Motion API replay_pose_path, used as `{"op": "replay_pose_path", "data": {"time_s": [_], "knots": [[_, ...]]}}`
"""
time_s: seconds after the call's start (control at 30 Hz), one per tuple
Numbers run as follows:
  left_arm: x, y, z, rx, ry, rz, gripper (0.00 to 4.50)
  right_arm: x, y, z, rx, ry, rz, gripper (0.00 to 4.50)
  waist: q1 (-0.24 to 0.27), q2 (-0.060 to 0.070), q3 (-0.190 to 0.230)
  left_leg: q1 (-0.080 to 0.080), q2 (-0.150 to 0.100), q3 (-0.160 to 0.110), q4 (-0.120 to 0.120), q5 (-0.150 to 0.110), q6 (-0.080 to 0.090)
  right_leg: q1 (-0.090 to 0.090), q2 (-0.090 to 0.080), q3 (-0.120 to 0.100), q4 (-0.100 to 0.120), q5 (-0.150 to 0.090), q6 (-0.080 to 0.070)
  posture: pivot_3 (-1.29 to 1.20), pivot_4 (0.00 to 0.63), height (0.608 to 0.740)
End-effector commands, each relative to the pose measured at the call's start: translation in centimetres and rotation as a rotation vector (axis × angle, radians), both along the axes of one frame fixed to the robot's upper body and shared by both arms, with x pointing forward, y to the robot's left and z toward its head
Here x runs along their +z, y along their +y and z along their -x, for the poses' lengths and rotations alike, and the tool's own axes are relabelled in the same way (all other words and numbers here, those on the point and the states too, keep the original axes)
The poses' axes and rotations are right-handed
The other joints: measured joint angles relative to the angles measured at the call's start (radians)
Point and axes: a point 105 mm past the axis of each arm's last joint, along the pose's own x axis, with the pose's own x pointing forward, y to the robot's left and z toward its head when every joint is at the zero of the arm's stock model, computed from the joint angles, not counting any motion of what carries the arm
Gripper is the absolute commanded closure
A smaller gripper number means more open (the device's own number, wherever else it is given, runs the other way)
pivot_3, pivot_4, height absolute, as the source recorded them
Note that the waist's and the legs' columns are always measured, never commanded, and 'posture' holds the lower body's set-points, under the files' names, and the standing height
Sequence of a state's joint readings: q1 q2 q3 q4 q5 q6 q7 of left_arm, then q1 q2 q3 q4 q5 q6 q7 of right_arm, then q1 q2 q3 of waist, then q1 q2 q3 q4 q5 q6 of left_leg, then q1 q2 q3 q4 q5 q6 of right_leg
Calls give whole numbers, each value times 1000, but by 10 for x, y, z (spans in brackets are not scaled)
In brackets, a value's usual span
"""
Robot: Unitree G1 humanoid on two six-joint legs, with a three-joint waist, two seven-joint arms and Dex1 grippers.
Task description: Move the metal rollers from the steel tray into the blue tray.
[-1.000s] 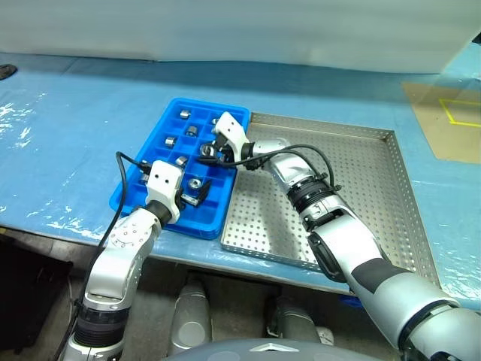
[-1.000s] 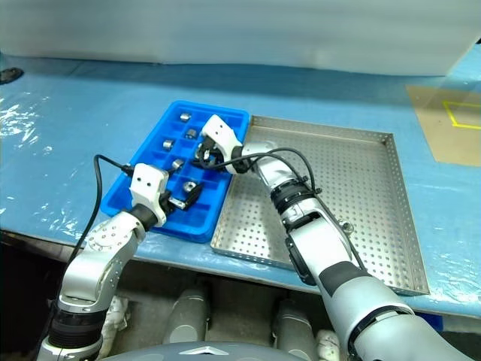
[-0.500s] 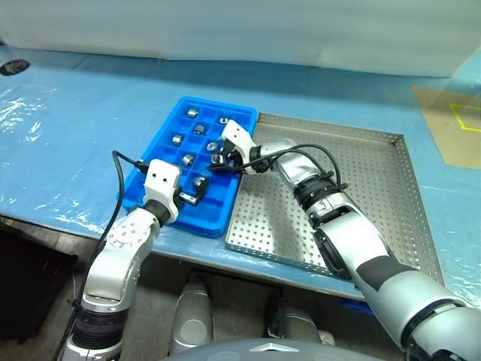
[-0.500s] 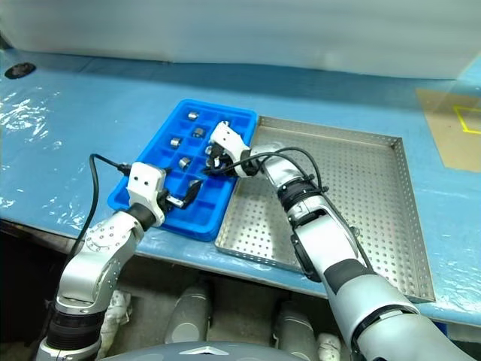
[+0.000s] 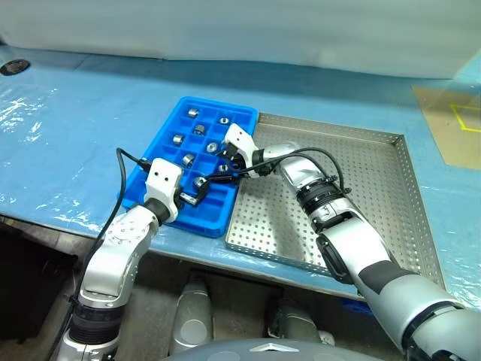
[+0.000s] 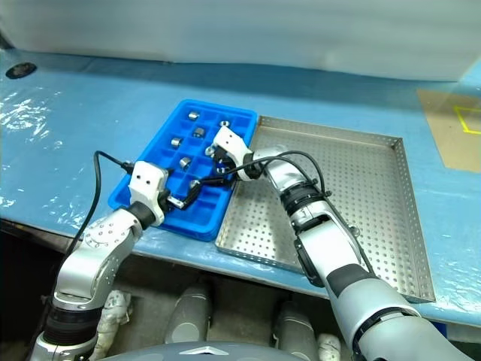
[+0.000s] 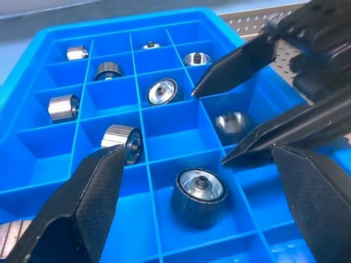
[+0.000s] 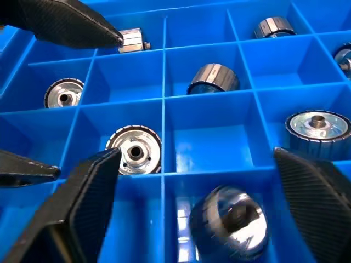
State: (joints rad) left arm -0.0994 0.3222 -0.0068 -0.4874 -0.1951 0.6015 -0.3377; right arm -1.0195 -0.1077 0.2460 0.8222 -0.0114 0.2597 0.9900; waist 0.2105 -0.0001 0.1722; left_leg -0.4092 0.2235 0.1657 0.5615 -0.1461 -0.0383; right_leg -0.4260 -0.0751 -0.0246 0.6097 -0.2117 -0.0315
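Note:
The blue tray [image 5: 152, 150] lies left of the steel tray [image 5: 361, 188], whose perforated floor still shows a metal roller beside my right arm. Several metal rollers sit in the blue tray's compartments, one [image 7: 198, 189] between my left gripper's fingers [image 7: 82, 208] and one [image 8: 134, 149] further in. My right gripper [image 5: 220, 167] hangs open over the tray's right-hand column, and a blurred roller [image 8: 227, 222] lies in the compartment just under it. My left gripper [image 5: 197, 194] is open and level at the tray's near end, holding nothing.
Both trays rest on a blue sheet over the table [image 5: 75, 120]. The steel tray's raised rim [image 5: 331, 129] borders the blue tray's right side. A tan board with yellow tape [image 5: 451, 124] lies at the far right. My two grippers point at each other, fingertips close.
My right gripper has gone from shut to open above the blue tray, and a roller now sits in the compartment beneath it. The left gripper has stayed put.

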Motion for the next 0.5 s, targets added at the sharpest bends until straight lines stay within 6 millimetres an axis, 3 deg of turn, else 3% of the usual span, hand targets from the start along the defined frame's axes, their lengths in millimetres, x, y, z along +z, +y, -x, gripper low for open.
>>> {"op": "replay_pose_path", "data": {"time_s": [0.03, 0.3, 0.5], "knots": [[2, 0, 7, 42, -33, 14, 0, -4, 0, 6, 42, 6, -12, 109, 6, 0, 0, 0, 0, 0, 0, 0, 0, 0, 0, 0, 0, 0, 0, 574, 150, 740], [5, -11, 2, 59, -70, 11, 0, 19, 14, -3, 70, -52, -45, 109, 30, 0, 0, 4, 0, -10, -2, 1, -2, 0, 0, 0, 4, 0, 0, 653, 150, 740], [9, -17, -7, 36, -96, -19, 0, 18, 11, -5, 70, -53, -52, 109, 41, 0, 0, 6, 0, -15, -7, 3, -5, -2, 1, 0, 6, 1, -3, 652, 150, 740]]}}
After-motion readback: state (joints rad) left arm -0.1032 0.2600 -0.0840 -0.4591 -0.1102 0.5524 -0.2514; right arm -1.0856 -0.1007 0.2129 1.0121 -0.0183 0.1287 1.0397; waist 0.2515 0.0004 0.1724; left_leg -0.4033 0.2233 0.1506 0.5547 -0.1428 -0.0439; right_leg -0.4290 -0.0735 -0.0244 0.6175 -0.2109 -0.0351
